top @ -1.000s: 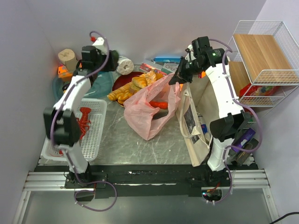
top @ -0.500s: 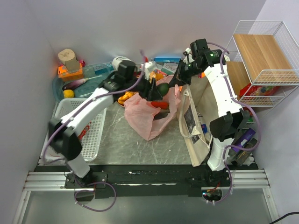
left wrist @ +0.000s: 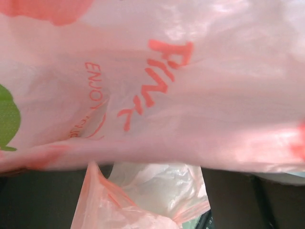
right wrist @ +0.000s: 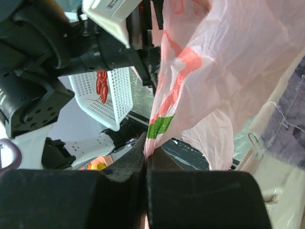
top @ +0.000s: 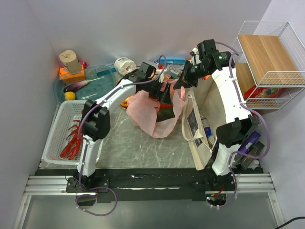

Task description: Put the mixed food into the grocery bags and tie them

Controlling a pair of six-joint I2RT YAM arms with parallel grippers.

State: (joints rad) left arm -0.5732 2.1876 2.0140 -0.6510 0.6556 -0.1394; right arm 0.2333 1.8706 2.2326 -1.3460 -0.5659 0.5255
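The pink plastic bag (top: 151, 114) lies mid-table with its mouth lifted toward the back. My right gripper (right wrist: 147, 143) is shut on one of its handles (right wrist: 164, 125) and holds it up; from above that gripper (top: 180, 85) sits at the bag's right rim. My left gripper (top: 162, 89) reaches into the bag's mouth. Its wrist view shows pink film (left wrist: 157, 95) and the dark open fingers. Red lettering and a green leaf are printed on the film. The beige canvas tote (top: 205, 114) stands to the right. An eggplant (top: 76, 86) and a lemon (top: 70, 95) lie in the teal tray (top: 97, 86).
A white basket (top: 57, 133) at the left holds a red lobster (top: 71, 140). A wire rack (top: 267, 62) with a wooden board stands at the right. Boxes and a white roll (top: 125, 65) line the back wall. Bread (top: 125, 101) peeks out under the left arm.
My left arm swung from the back left across to the pink bag; it carried a green piece, which no longer shows. The right gripper kept hold of the handle.
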